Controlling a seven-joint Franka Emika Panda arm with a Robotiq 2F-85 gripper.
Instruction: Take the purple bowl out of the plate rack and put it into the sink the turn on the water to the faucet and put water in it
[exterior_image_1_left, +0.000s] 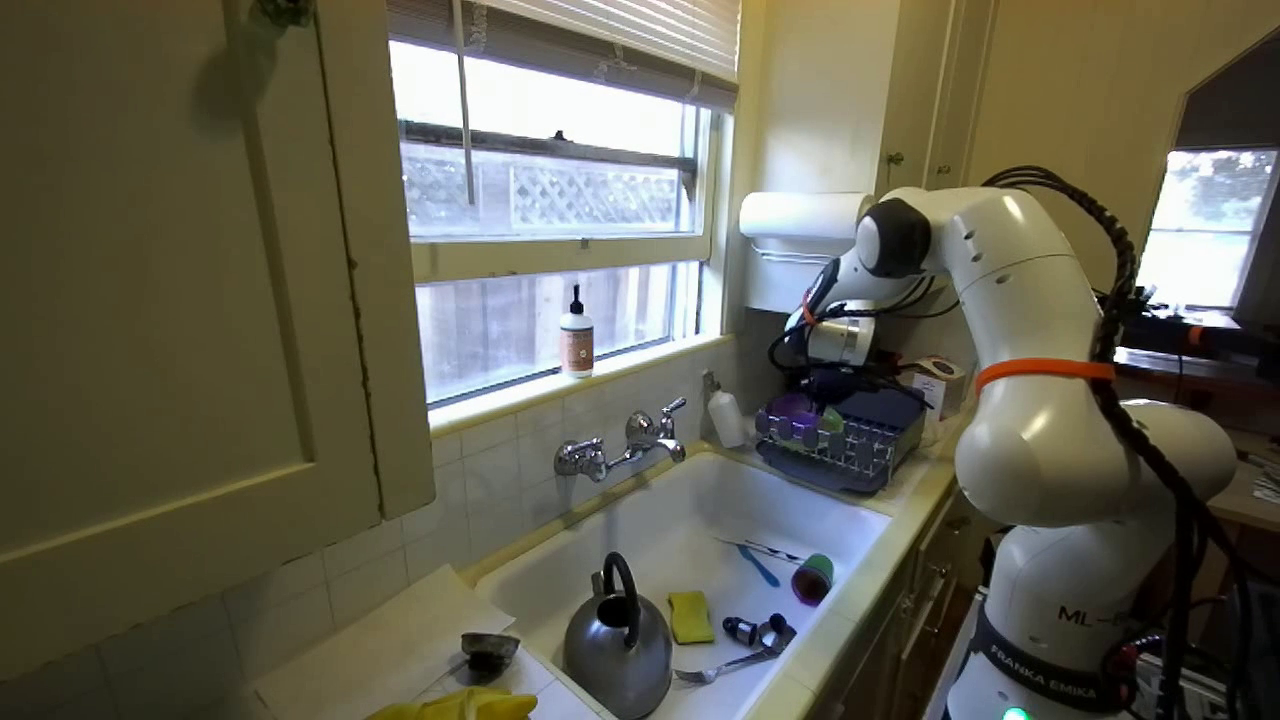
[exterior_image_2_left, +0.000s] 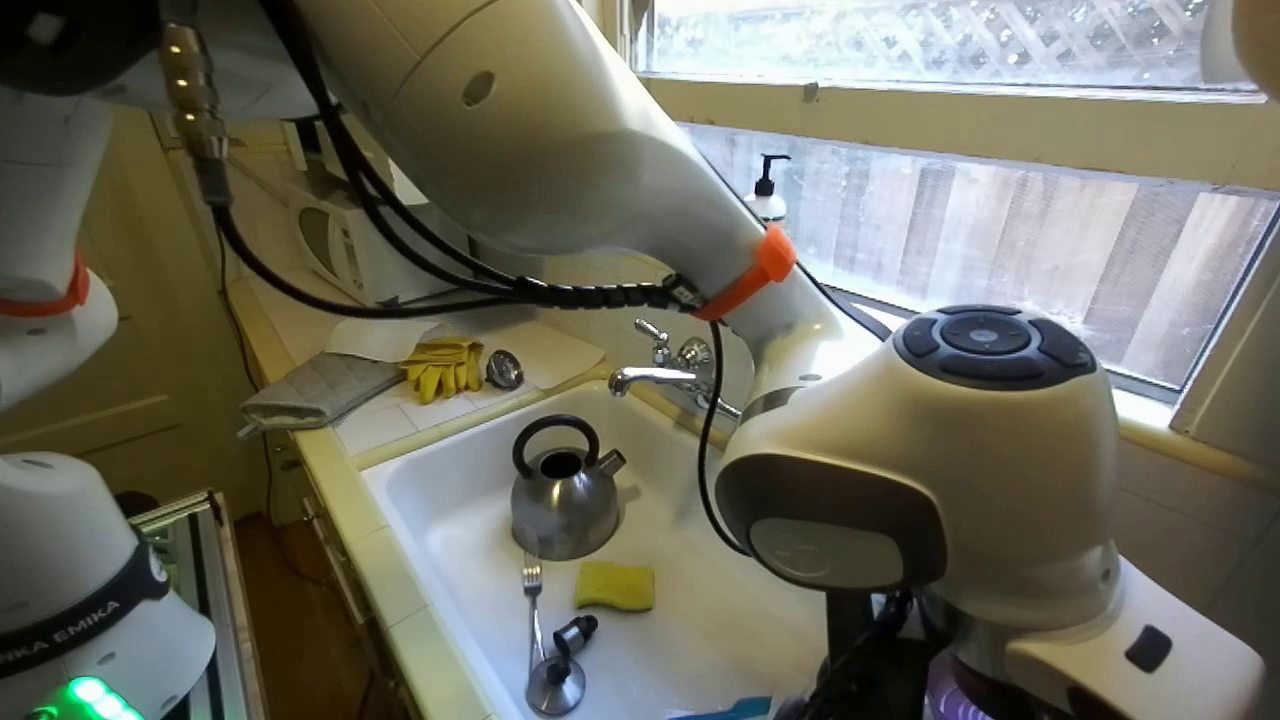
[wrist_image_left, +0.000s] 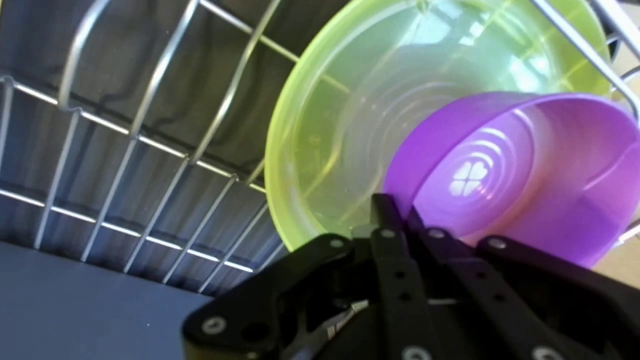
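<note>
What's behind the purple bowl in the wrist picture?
A see-through green bowl, with wires of the plate rack showing through. The purple bowl covers part of it, so that part can't be seen.

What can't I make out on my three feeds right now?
Wrist view: whether the purple bowl touches the green bowl, hidden by the purple one; also the purple one's right side, cut off by the edge.
An exterior view: most of that bowl, hidden by the arm and bottom edge.
An exterior view: how the jaws meet it at the plate rack, too small and dark; what the sill bottle says, too small.
</note>
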